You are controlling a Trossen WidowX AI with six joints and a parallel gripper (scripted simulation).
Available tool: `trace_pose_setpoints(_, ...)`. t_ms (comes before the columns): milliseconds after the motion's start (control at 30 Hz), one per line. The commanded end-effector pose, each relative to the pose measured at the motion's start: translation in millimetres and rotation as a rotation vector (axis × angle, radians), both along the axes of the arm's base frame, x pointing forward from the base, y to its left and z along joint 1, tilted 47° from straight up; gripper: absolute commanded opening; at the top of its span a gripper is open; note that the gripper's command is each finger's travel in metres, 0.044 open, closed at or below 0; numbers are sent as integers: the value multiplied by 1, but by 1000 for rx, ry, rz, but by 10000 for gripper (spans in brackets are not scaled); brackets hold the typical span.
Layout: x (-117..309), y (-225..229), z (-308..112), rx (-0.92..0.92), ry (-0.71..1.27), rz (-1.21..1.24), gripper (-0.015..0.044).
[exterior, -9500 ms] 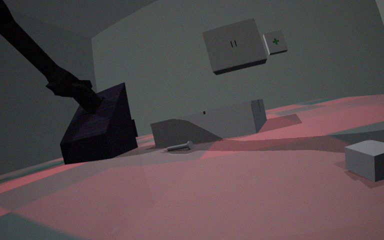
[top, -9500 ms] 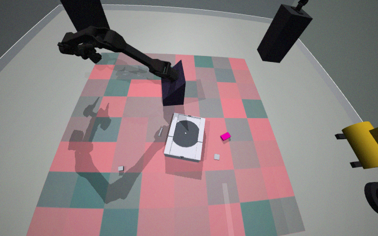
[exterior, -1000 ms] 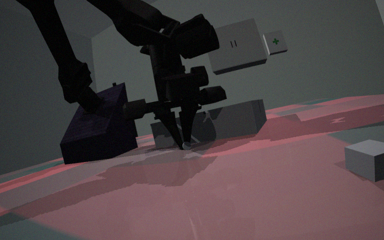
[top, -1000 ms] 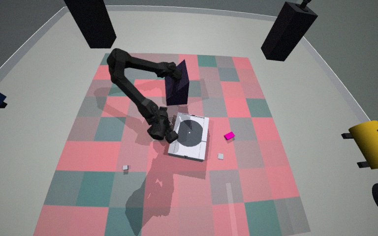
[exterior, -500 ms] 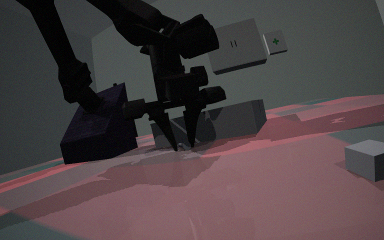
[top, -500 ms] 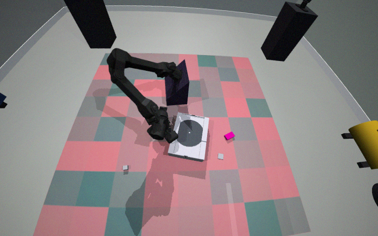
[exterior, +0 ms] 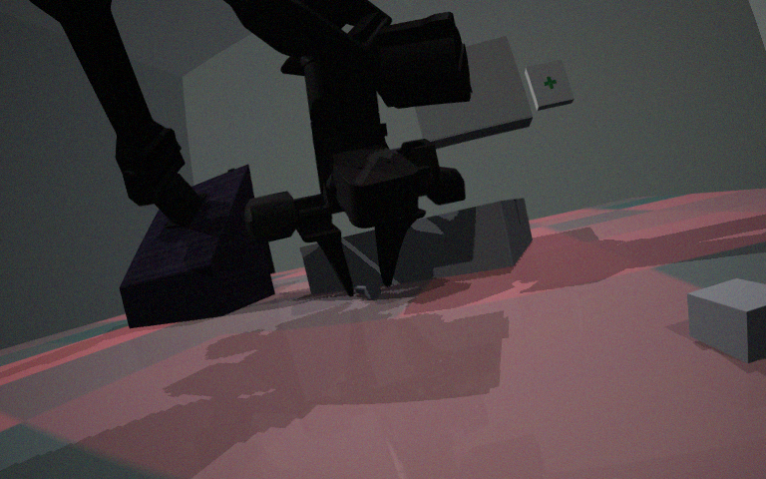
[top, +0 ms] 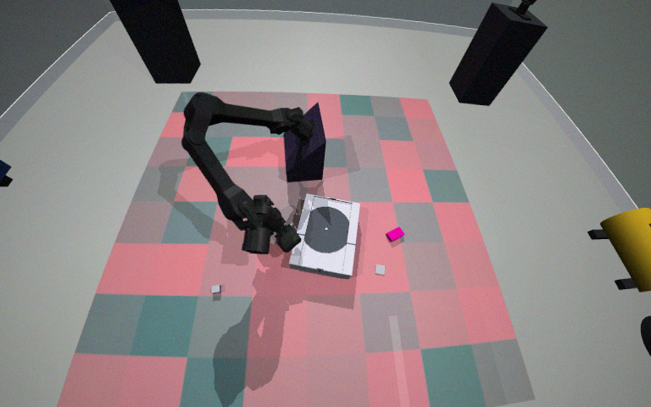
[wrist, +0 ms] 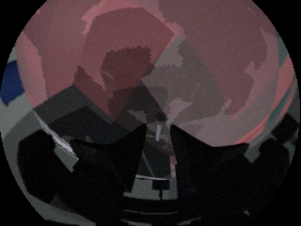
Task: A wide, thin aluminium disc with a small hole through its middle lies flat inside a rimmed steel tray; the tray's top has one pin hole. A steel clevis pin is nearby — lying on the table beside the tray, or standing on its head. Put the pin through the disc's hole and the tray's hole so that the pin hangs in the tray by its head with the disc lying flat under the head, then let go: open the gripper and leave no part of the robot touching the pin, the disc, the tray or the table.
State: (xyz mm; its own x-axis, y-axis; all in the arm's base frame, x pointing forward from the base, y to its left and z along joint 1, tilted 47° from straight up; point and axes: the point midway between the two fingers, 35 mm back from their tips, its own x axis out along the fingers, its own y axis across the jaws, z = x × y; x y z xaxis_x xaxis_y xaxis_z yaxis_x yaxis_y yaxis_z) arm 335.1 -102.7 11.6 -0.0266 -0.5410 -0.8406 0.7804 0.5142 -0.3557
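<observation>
1. Claw [top: 293, 224] [exterior: 369, 288] [wrist: 158, 127]: partly open, gripping nothing.
2. Pin [exterior: 362, 291] [wrist: 159, 132]: on the table beside the tray [top: 307, 261] [exterior: 491, 237] [wrist: 61, 110], between the fingertips in the wrist view, long axis near 12-to-6.
3. From above, tray toward claw's 3 o'clock; closing should pinch across the shank.

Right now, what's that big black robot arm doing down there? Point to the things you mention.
The robot arm has its gripper [exterior: 369, 288] [wrist: 158, 127] open, with the fingers low on either side of a small steel pin [exterior: 362, 291] [wrist: 158, 132]. The pin lies on the table beside the tray [top: 307, 263] [exterior: 491, 239], and nothing is held. The dark disc [top: 328, 242] lies flat in the tray with no pin through its middle hole, so the pin still has to be picked up and put in.
</observation>
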Motion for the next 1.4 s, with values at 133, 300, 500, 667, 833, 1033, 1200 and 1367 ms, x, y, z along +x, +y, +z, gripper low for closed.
trace_pose_setpoints(133,-1,2,3,51,37,-25,160)
trace_pose_setpoints(300,-1,0,2,51,37,-25,160)
trace_pose_setpoints(500,0,-5,-3,51,37,-25,160)
trace_pose_setpoints(667,0,-5,-3,51,37,-25,160)
trace_pose_setpoints(833,0,-5,-3,51,37,-25,160)
trace_pose_setpoints(1033,0,-5,-3,51,37,-25,29)
trace_pose_setpoints(1200,0,-5,-3,51,37,-25,0)
trace_pose_setpoints(1367,0,-5,-3,51,37,-25,0)
